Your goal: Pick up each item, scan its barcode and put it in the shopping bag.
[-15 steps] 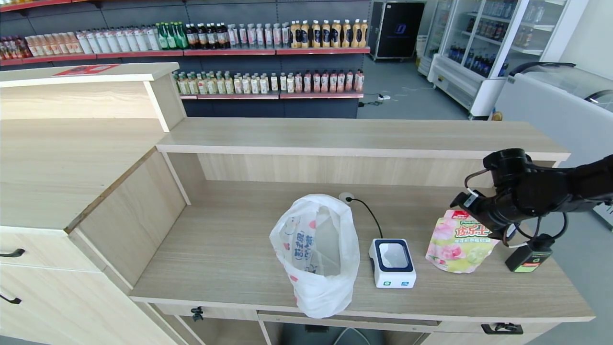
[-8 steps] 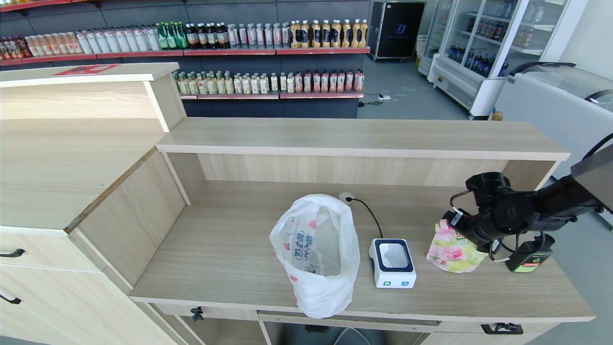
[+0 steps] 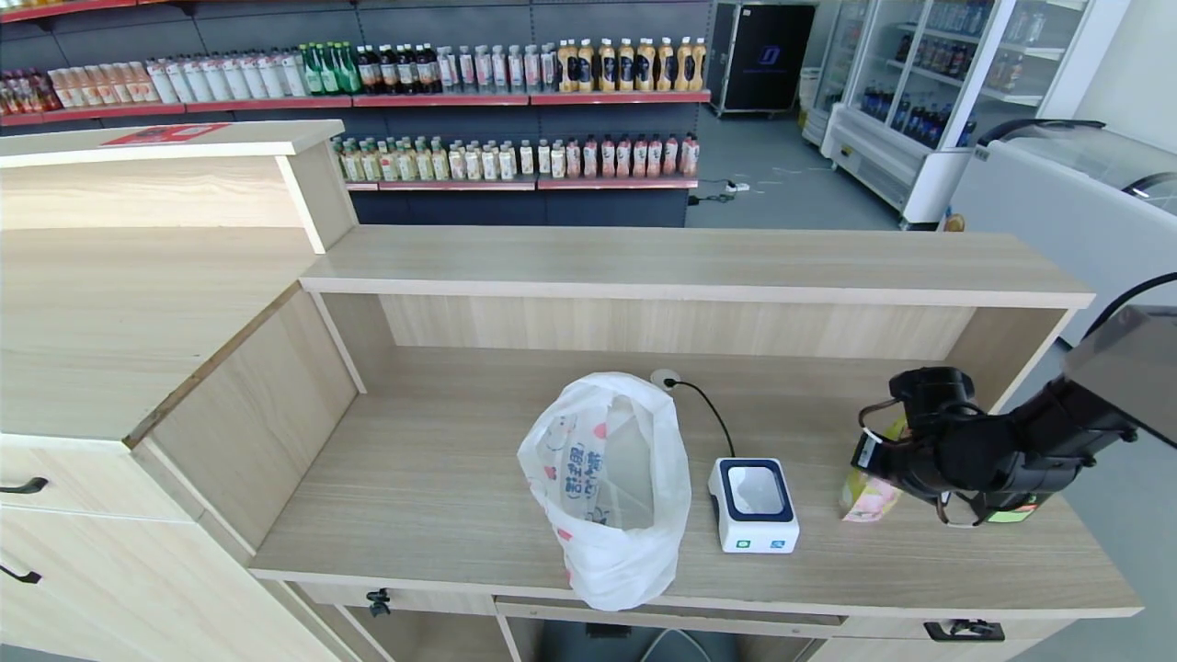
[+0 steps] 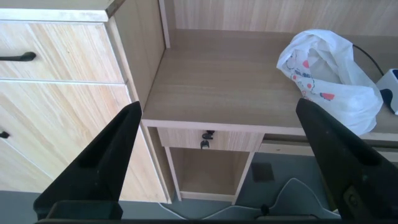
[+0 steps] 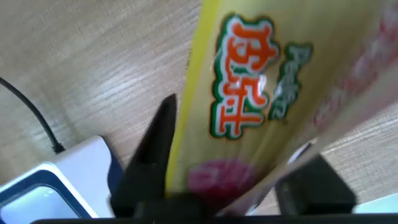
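A pink and green snack pouch point(image 3: 867, 496) lies at the right of the counter, mostly hidden under my right arm point(image 3: 975, 450). In the right wrist view the pouch point(image 5: 261, 93) fills the gap of my right gripper point(image 5: 233, 168), with one dark finger pressed against each of its sides. The white shopping bag point(image 3: 607, 487) stands open at the counter's middle, and the white scanner point(image 3: 752, 504) sits between bag and pouch. My left gripper point(image 4: 219, 106) hangs open and holds nothing, low in front of the counter's left end, with the bag point(image 4: 329, 78) far off.
A dark bottle with a green label point(image 3: 1011, 510) stands just behind my right arm near the counter's right edge. The scanner's black cable point(image 3: 708, 414) runs to the back. A raised shelf point(image 3: 690, 262) borders the rear, and a side panel point(image 3: 267, 405) closes the left.
My right arm has come down onto the pouch, covering most of it. The bag, scanner and bottle have not moved.
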You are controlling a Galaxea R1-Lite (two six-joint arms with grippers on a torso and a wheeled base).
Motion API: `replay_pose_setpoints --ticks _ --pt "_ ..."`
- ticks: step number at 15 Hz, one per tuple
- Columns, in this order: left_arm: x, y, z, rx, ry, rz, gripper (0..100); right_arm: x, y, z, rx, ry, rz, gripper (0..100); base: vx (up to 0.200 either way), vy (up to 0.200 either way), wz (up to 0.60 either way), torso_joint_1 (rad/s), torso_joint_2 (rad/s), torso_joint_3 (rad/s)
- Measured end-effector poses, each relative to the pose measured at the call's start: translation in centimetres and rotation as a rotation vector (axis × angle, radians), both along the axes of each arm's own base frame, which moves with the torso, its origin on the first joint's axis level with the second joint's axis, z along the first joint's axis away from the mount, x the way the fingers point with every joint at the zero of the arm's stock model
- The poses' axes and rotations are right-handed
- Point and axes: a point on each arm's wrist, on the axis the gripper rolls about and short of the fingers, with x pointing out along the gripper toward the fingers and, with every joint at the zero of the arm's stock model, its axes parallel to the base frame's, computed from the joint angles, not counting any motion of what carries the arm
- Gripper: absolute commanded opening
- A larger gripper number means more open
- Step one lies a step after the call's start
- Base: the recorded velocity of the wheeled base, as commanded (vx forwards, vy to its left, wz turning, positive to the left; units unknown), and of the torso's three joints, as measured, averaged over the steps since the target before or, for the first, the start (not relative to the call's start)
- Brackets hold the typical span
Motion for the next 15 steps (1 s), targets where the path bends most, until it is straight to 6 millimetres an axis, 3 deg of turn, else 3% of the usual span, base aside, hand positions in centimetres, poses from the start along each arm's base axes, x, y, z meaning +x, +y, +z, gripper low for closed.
replay_pose_setpoints --ticks 4,8,11,13,15 --pt "0.0 0.0 0.0 0.000 0.000 0.000 100 -1.6 -0.3 -1.0 -0.141 0.079 0.143 0 0.000 0.000 0.00 0.000 0.00 0.000" --pt "0.0 0.0 0.0 0.000 0.000 0.000 100 -1.4 -0.5 0.1 -0.191 -0.006 0.183 0 0.000 0.000 0.00 0.000 0.00 0.000" --pt "0.0 0.0 0.0 0.000 0.000 0.000 100 -2.0 -0.1 4.2 -0.124 -0.132 0.307 0 0.000 0.000 0.00 0.000 0.00 0.000" --pt "0.0 0.0 0.0 0.000 0.000 0.000 100 -3.6 0.2 8.4 -0.021 -0.182 0.440 0 0.000 0.000 0.00 0.000 0.00 0.000" --pt "0.0 0.0 0.0 0.000 0.000 0.000 100 -6.5 0.5 13.8 0.128 -0.238 0.620 0 0.000 0.000 0.00 0.000 0.00 0.000"
